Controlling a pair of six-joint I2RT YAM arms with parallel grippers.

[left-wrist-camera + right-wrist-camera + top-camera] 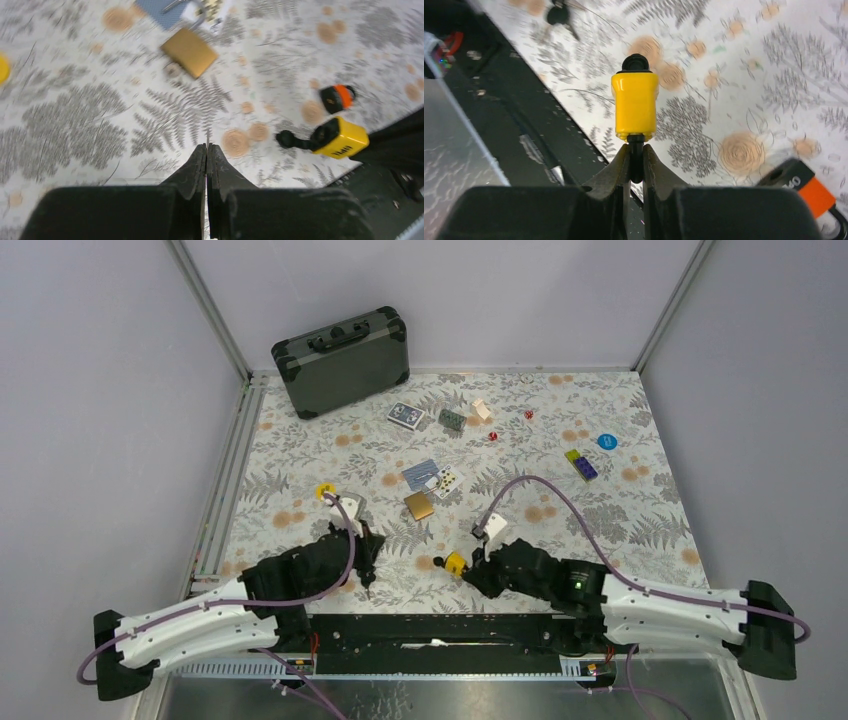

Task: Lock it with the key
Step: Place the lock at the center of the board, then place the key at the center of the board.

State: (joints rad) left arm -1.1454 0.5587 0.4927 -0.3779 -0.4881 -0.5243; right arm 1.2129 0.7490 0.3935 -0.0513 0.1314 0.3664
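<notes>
My right gripper (636, 150) is shut on the black shackle of a yellow padlock (635, 106) and holds it low over the near table edge; they also show in the top view, gripper (475, 566) and padlock (456, 563). A black stub (636, 62) sticks out of the padlock's far end. My left gripper (207, 147) is shut on a thin metal key (207, 137) whose blade tip pokes past the fingertips. It hangs left of the padlock (340, 137), apart from it. In the top view the left gripper (368, 558) points mostly sideways, to the right.
A brass padlock (419, 505) lies mid-table, and a small orange-and-black lock (804, 185) lies by the right gripper. Cards (406, 415), dice, bricks (581, 464), a yellow ring (325, 490) and a dark case (340, 360) lie farther back. A black rail (430, 625) runs along the near edge.
</notes>
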